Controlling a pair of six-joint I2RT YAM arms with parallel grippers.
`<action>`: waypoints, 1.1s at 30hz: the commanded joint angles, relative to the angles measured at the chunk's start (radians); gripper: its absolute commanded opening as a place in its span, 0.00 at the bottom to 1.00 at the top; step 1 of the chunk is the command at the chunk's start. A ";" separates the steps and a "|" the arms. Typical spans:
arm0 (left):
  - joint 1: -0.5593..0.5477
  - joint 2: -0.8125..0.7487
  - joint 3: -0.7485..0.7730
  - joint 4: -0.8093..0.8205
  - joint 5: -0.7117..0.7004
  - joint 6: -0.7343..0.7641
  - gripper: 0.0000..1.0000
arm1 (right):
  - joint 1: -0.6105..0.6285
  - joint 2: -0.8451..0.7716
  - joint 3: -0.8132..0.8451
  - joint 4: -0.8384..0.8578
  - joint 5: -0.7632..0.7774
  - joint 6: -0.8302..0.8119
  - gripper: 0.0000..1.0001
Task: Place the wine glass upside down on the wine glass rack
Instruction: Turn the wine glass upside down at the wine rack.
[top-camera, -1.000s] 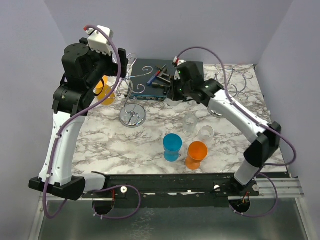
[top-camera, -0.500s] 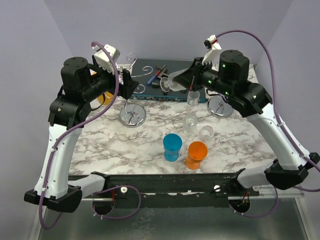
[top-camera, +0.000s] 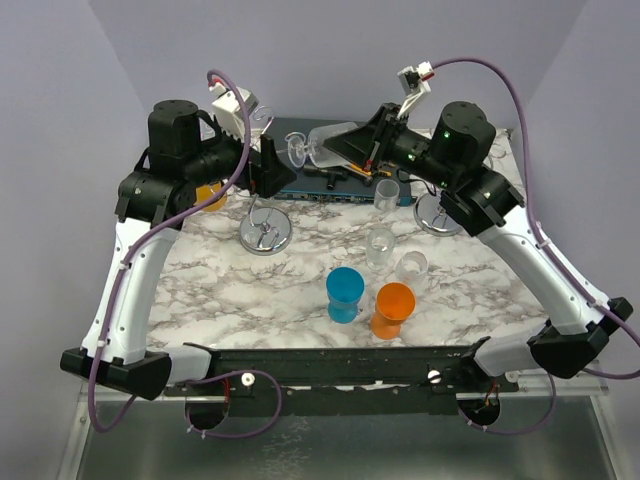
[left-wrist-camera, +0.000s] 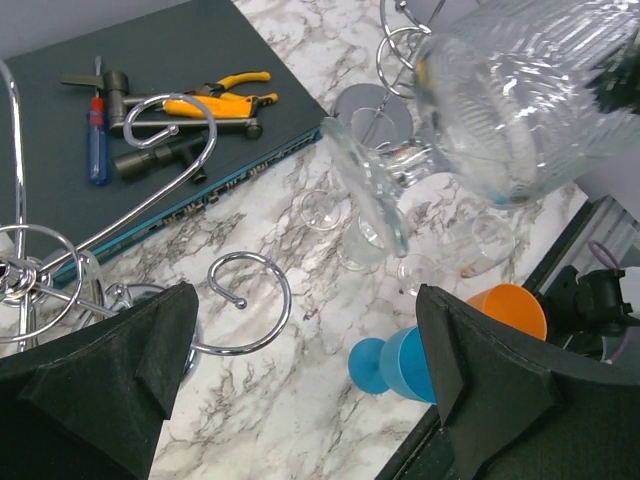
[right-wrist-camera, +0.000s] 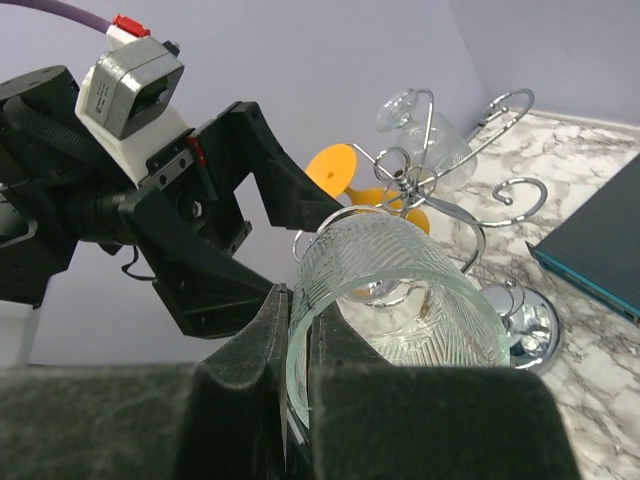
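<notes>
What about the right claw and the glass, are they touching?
Touching. The right wrist view shows the right gripper pinching the glass by its rim.

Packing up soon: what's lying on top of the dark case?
A blue-handled screwdriver, yellow-handled pliers and a dark tool. From above, the wine glass hides part of the case.

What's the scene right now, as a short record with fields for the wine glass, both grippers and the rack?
wine glass: on its side in the air, foot toward left gripper
right gripper: shut on the wine glass rim
left gripper: open, empty, by the rack
rack: holds an orange glass; wine glass not yet on it
</notes>
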 joint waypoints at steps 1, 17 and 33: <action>-0.004 0.003 0.051 0.012 0.077 -0.020 0.99 | 0.004 0.015 -0.005 0.179 -0.056 0.041 0.01; -0.004 0.072 0.120 0.042 0.070 0.027 0.52 | 0.005 0.042 -0.084 0.369 -0.155 0.174 0.01; -0.003 0.092 0.192 0.043 -0.055 0.294 0.00 | 0.010 0.106 -0.114 0.410 -0.223 0.263 0.37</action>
